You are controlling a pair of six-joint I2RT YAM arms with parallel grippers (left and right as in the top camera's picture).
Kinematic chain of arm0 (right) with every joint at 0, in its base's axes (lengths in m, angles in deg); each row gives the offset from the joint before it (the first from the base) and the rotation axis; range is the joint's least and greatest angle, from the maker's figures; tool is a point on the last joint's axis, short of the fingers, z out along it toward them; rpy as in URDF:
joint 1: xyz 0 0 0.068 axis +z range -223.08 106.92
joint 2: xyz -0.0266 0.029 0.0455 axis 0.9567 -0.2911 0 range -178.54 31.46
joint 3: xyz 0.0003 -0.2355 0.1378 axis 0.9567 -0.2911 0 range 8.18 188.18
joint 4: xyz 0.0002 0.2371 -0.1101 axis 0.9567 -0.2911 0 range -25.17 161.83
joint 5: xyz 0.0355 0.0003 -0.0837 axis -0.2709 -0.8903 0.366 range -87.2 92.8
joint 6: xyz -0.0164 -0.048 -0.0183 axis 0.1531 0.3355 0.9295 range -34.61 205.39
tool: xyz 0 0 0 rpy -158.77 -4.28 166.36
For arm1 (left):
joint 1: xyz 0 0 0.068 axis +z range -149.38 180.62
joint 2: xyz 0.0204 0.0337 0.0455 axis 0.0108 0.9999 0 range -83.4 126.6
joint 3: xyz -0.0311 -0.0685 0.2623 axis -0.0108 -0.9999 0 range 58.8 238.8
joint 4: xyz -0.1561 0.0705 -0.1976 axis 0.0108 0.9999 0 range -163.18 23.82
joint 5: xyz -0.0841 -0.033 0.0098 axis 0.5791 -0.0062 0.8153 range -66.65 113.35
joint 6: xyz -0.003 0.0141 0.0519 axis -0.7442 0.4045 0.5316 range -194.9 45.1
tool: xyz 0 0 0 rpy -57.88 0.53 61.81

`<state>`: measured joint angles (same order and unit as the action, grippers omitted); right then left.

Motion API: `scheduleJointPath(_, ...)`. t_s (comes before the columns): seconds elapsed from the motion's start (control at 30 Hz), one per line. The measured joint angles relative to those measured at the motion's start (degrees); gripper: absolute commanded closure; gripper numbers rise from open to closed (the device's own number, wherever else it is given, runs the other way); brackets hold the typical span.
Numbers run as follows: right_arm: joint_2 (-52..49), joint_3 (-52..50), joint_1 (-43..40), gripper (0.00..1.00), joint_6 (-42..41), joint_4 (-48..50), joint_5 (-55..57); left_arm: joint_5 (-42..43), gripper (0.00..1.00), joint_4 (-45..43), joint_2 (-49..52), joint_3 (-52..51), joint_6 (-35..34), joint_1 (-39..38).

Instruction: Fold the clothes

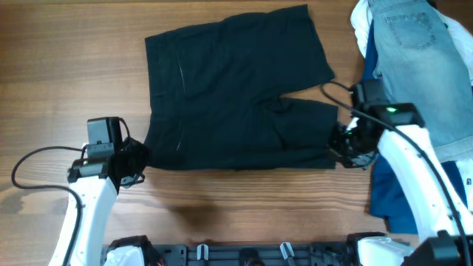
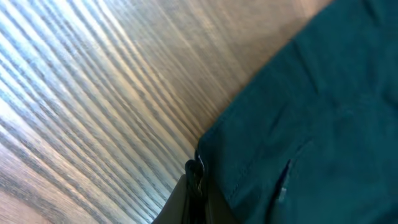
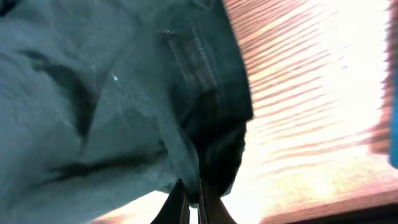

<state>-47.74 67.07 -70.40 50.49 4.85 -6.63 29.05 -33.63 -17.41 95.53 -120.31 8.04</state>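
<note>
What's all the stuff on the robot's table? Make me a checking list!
Surface: wooden table, streaky grain.
Job's things: black shorts spread flat, legs pointing right.
Clutter: light-blue denim garment and dark-blue garment heaped at the right edge.
Grippers: left gripper fingers pinch the shorts' near-left corner; right gripper fingers pinch the near leg's hem.
Cables: left arm's cable loops over the wood; right arm's cable arches over the shorts.
Surroundings: black mounting rail at the near edge.
</note>
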Motion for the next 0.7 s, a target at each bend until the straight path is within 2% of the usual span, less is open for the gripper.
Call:
scheduleJointPath(0.13,4.92,4.17,-3.74,0.96,2.91,-0.94,-1.03,1.99,0.96,0.46,-5.03,0.00,0.81,-0.37)
scheduleJointPath(0.37,16.61,16.11,-4.76,0.96,5.46,-3.93,1.79,3.50,0.96,1.16,-12.48,0.00,1.73,-0.39)
scheduleJointPath(0.5,18.36,16.31,-4.76,0.96,6.25,-7.91,3.56,4.74,0.96,7.39,-16.81,1.42,2.34,-0.39)
scheduleJointPath(0.57,18.14,16.33,-4.76,0.87,6.49,-10.36,3.52,4.92,0.96,10.91,-17.86,3.34,2.89,-0.39)
scheduleJointPath(0.67,16.44,16.28,-4.79,0.56,7.10,-15.10,2.62,4.90,0.96,12.35,-18.95,4.57,3.19,-0.39)
scheduleJointPath(0.7,15.56,16.00,-4.76,0.52,7.19,-15.65,1.92,4.87,0.96,12.41,-18.51,4.59,3.19,-0.39)
